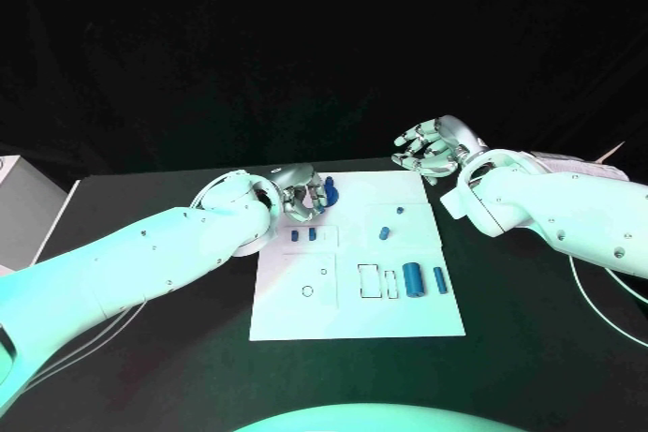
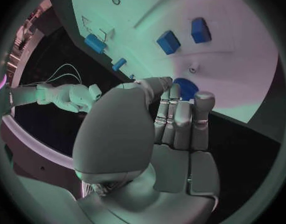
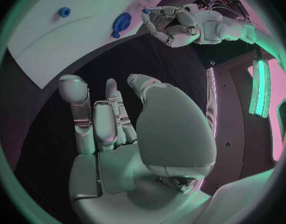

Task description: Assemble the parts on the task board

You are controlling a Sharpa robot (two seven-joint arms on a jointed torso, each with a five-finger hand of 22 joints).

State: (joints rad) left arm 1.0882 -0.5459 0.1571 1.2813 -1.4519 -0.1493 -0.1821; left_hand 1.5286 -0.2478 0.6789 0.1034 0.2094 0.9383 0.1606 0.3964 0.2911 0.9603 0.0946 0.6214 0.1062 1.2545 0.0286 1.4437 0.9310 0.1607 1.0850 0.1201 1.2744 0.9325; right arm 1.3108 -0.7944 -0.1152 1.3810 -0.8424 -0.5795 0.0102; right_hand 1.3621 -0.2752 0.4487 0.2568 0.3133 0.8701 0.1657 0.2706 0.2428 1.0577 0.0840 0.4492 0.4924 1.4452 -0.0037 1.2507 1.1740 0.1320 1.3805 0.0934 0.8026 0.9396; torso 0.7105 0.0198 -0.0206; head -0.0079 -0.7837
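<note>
From the head camera, the task board (image 1: 354,310) lies flat in the middle of the black table (image 1: 540,357). The left hand (image 1: 302,196) sits over the board's far left corner, fingers curled down around a small blue piece beside a round blue part (image 1: 329,190) right at that corner. Just nearer along the board, two small blue parts (image 1: 304,233) lie side by side. Two small blue parts rest toward the board's middle, and a pair of larger blue cylinders (image 1: 424,278) lies near the right edge, next to outlined rectangles. The right hand (image 1: 430,151) hangs off the board, beyond its far right corner, fingers spread and holding nothing.

Over to the left wrist camera: the left hand (image 2: 164,134) has its fingers (image 2: 180,115) bunched together beside the round blue part (image 2: 186,89) at the board's edge; whether it truly grips the small blue piece, I cannot tell. Two blue block parts (image 2: 183,36) sit on the task board (image 2: 149,10) beyond the fingertips, with two more blue pieces (image 2: 104,51) by the opposite edge.

Right wrist camera now: the right hand (image 3: 118,134) floats above bare black table (image 3: 55,114), fingers apart, nothing in it. Across the way, the left hand (image 3: 170,24) rests by the round blue part (image 3: 121,22) on the task board (image 3: 62,40).
</note>
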